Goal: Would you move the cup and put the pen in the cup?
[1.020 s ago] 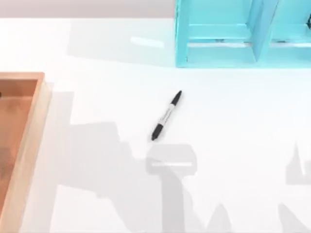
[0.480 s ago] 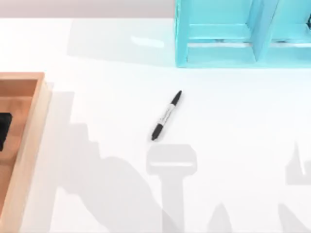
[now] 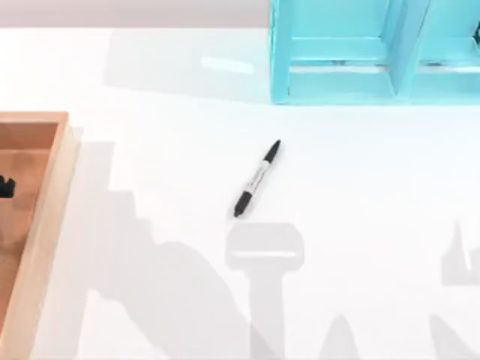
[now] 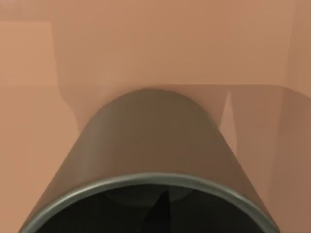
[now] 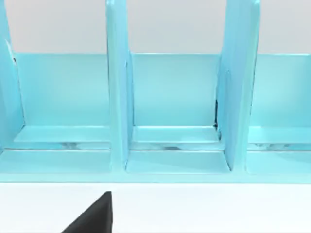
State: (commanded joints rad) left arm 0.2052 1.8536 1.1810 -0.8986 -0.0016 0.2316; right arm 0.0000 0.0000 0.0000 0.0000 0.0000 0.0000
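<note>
The dark olive-grey cup (image 4: 150, 141) is close under the left wrist camera, its rim nearest the lens, with brown wood behind it. A dark part of my left gripper (image 4: 158, 216) shows inside the cup's mouth. In the top view my left gripper (image 3: 6, 187) is a small black piece at the left edge, over the wooden tray (image 3: 46, 225). The black pen (image 3: 257, 178) with its grey-white middle lies slanted on the white table near the centre, untouched. A black part of my right gripper (image 5: 95, 216) hangs above the table, facing the blue rack.
A light-blue rack (image 3: 375, 52) with upright dividers stands at the back right; the same rack (image 5: 170, 111) faces the right wrist camera. Arm shadows fall on the white table in front of the pen.
The black piece of my left arm over the tray came into the top view half a second ago and has since drawn back toward the left edge. The pen has not moved.
</note>
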